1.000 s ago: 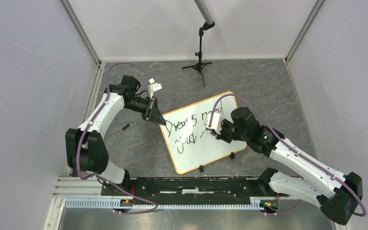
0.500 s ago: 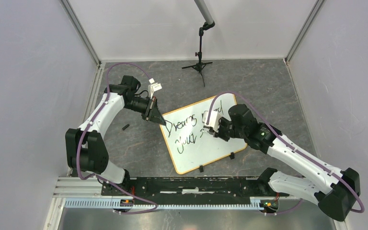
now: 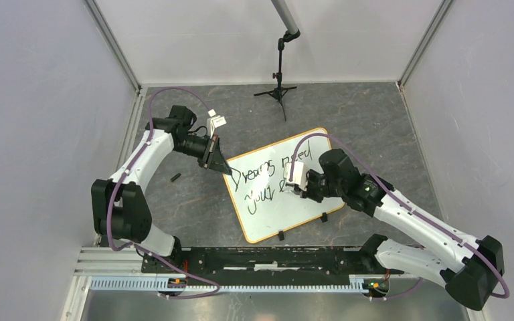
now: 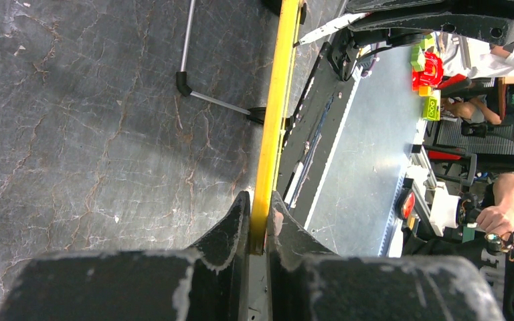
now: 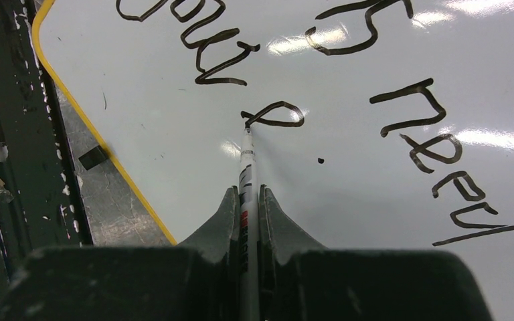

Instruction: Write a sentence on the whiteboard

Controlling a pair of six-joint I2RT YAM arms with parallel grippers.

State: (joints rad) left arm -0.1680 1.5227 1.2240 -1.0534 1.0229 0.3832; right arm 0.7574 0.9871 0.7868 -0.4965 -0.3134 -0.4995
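My right gripper is pinched tight around a marker. The marker tip touches the whiteboard at a looped letter just after "your" in the sentence. My left gripper is clamped on the board's yellow rim at its left corner. The board stands propped at a slant on the grey table.

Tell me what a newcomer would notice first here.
The skewed whiteboard mid-table, with two lines of black lettering. The right jaws are shut on a marker whose tip touches the last letter of the lower line; the left jaws pinch the board's yellow rim at its left corner.
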